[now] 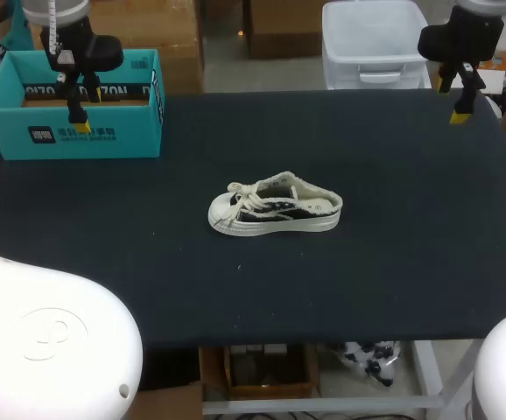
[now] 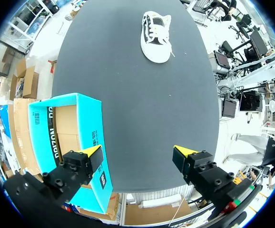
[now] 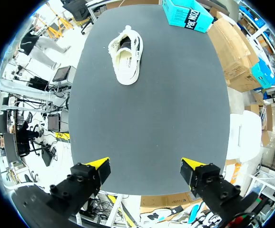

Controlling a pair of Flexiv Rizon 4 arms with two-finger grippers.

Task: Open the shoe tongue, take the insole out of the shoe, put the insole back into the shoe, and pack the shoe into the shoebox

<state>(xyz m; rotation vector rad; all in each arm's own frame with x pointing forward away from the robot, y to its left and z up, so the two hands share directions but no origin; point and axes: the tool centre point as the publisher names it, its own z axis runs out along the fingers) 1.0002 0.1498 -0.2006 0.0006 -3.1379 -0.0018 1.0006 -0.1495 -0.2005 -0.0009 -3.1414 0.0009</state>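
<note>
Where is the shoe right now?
In the head view, the shoe lies near the middle of the dark table, apart from the teal shoebox at the far left corner.

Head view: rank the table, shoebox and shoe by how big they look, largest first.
1. table, by far the largest
2. shoebox, clearly bigger than the shoe, though it sits farther from the camera
3. shoe, the smallest
</note>
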